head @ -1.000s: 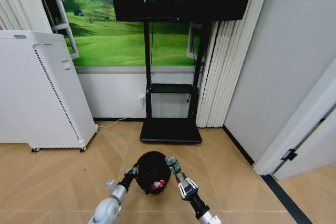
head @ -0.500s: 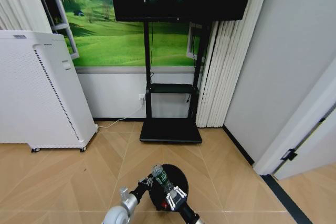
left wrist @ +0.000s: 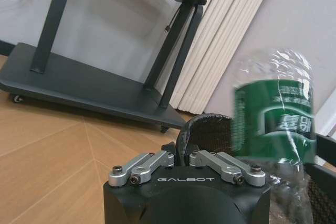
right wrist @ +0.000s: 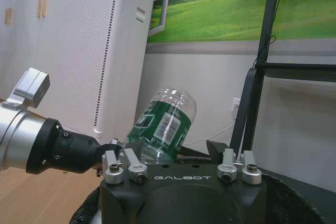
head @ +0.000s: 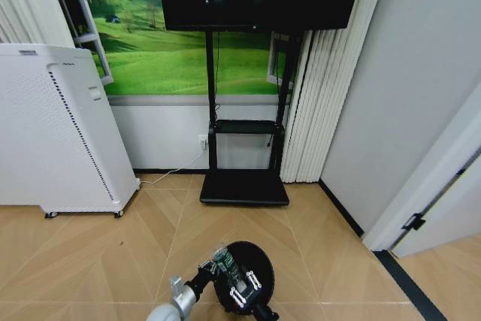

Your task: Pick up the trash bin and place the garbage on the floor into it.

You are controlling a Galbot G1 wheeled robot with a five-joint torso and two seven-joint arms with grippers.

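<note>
The black mesh trash bin [head: 255, 268] is held low in front of me over the chevron wood floor [head: 90, 261]. My left gripper [head: 207, 271] is shut on its left rim, and the left wrist view shows the rim [left wrist: 205, 123] pinched in that gripper [left wrist: 181, 148]. My right gripper [head: 240, 291] is opening to release a green-labelled clear bottle [head: 222, 259] tilted over the bin's mouth. In the right wrist view the bottle [right wrist: 164, 123] leans between the fingers of the right gripper [right wrist: 176, 149], with the mesh [right wrist: 286, 200] below. The bottle [left wrist: 273, 114] also rises beside the rim in the left wrist view.
A tall white perforated appliance [head: 52, 129] on wheels stands at the left. A black TV stand base [head: 244, 186] sits ahead against the wall. Vertical blinds [head: 319, 95] and a grey wall close the right, with a door frame [head: 436, 178] and dark floor strip [head: 406, 280].
The bin has shifted right and closer to me in the left gripper. The right gripper has carried the bottle from beside the bin's right rim to above its mouth.
</note>
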